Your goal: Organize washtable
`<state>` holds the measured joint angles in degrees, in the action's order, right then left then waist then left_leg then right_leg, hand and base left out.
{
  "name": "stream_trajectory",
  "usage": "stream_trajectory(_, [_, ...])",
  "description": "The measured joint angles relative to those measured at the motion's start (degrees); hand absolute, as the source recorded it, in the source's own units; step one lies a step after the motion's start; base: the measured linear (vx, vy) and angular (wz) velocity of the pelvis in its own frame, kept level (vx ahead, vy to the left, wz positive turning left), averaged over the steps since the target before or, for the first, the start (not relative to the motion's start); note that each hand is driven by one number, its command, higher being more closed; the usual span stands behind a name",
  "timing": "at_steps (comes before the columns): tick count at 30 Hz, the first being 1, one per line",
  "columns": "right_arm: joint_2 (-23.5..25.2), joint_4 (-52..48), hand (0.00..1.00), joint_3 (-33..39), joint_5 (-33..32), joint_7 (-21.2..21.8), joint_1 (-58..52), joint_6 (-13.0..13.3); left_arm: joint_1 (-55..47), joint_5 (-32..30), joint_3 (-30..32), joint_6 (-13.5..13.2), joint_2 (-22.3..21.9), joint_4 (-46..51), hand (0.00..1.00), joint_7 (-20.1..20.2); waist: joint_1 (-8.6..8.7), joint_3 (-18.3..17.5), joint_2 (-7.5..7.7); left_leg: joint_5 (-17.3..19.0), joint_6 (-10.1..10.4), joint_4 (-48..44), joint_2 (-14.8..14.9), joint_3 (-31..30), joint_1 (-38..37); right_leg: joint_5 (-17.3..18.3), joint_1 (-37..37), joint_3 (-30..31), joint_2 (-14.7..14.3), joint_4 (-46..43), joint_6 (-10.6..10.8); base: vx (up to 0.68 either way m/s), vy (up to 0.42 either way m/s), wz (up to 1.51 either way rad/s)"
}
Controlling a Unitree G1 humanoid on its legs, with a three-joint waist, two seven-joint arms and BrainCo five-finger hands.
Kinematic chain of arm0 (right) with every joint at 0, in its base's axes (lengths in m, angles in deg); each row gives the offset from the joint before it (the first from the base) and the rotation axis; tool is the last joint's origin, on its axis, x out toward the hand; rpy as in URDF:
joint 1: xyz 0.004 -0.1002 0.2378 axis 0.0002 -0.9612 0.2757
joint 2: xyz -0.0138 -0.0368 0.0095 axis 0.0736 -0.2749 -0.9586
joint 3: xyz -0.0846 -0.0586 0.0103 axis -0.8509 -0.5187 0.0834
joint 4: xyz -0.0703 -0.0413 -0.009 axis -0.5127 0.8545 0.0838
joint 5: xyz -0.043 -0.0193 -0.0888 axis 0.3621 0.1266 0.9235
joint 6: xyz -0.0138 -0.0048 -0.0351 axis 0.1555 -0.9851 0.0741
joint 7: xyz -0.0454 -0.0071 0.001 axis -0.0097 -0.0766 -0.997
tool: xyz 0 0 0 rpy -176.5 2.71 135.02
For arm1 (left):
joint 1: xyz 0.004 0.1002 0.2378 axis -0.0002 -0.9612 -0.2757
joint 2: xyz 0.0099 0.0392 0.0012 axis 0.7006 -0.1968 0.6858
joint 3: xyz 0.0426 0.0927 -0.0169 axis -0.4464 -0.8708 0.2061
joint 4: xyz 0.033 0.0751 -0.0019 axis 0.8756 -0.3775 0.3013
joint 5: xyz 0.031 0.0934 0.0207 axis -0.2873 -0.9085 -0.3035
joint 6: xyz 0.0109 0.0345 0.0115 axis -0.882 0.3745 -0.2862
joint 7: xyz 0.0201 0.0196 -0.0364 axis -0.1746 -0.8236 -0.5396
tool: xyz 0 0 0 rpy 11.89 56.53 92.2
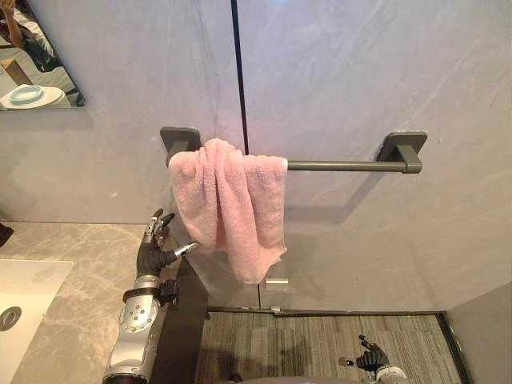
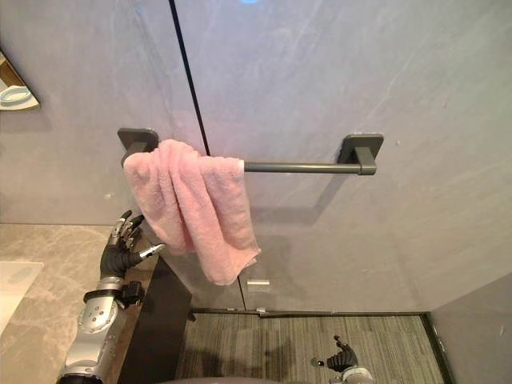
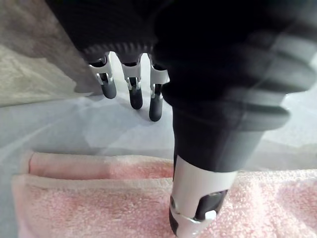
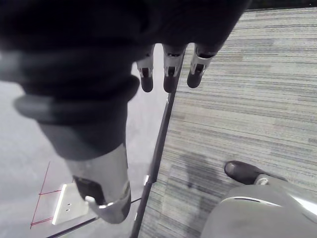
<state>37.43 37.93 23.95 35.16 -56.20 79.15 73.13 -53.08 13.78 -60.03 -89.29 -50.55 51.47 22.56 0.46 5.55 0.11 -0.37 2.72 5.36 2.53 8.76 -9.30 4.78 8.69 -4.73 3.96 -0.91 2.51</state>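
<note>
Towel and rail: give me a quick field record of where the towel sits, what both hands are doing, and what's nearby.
towel: pink, draped over the rail's left end, bunched, hanging unevenly
rail: grey wall bar, right part bare
left hand: open, raised beside the towel's lower left edge, thumb pointing at it; contact cannot be told
right hand: open, low over the floor, holding nothing
counter: marble washtable top below the left hand
sink: white basin at the counter's left
</note>
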Motion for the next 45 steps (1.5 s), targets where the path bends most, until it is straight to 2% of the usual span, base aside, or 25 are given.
stream_trajectory(21, [-0.6,0.0,0.00,0.0,0.0,0.0,0.5,-0.2,2.0,-0.2,-3.9,0.3,0.7,-3.8,0.00,0.0,0.47,-0.2,0.27,-0.1,-0.1,0.0,-0.4,0.2,1.2,-0.9,-1.0,0.7,0.2,1.1,0.2,-0.01,-0.003,-0.01])
stream_trajectory(22, [-0.6,0.0,0.00,-0.1,0.0,0.0,0.5,-0.2,2.0,-0.2,-3.9,0.4,0.9,-3.8,1.00,0.0,0.47,-0.2,0.36,-0.1,-0.2,0.0,-0.4,0.4,1.2,-1.0,-1.1,0.9,0.2,1.1,0.2,-0.03,-0.011,-0.06])
stream_trajectory(27, [-0.6,0.0,0.00,-0.1,0.0,0.0,0.6,-0.2,2.6,-0.8,-5.9,0.9,2.0,-4.0,1.00,0.2,0.65,-0.3,0.47,-0.3,-0.4,0.0,-0.6,1.0,1.2,-1.8,-1.2,1.6,0.4,1.7,0.4,-0.05,-0.013,-0.07])
stream_trajectory(31, [-0.5,0.0,0.00,-1.6,0.0,0.0,0.9,-0.2,4.7,-1.3,-8.1,1.0,1.9,-4.4,1.00,1.4,2.00,-0.6,0.80,-0.3,-0.5,0.1,-0.7,1.3,1.3,-2.2,-1.3,2.1,0.5,2.2,0.6,-0.04,-0.016,-0.08])
stream_trajectory(39, [-0.6,-0.5,0.00,-1.5,0.0,0.0,0.7,-0.2,6.8,-1.3,-8.2,1.0,1.9,-4.4,1.00,1.4,2.61,-0.7,0.89,-0.3,-0.5,0.1,-0.7,1.0,1.4,-2.6,-2.0,3.2,0.4,2.6,0.7,-0.01,-0.032,-0.09])
stream_trajectory(42, [-0.7,-4.9,0.00,-1.5,0.0,-0.1,0.2,-0.3,6.8,-1.3,-8.1,1.0,1.9,-4.4,1.00,1.3,2.68,-0.8,0.79,-0.3,-0.5,0.1,-0.7,0.8,1.5,-2.6,-2.0,3.2,0.4,2.7,0.7,-0.02,-0.041,0.01])
stream_trajectory(45, [-0.9,-14.4,0.00,-1.6,0.0,-0.1,-0.2,0.1,6.8,-1.3,-7.5,1.0,1.9,-4.3,1.00,1.3,3.45,-0.8,0.80,-0.3,-0.5,0.1,-0.7,0.8,1.5,-2.6,-2.0,3.4,0.4,2.6,0.7,-0.01,-0.010,0.00])
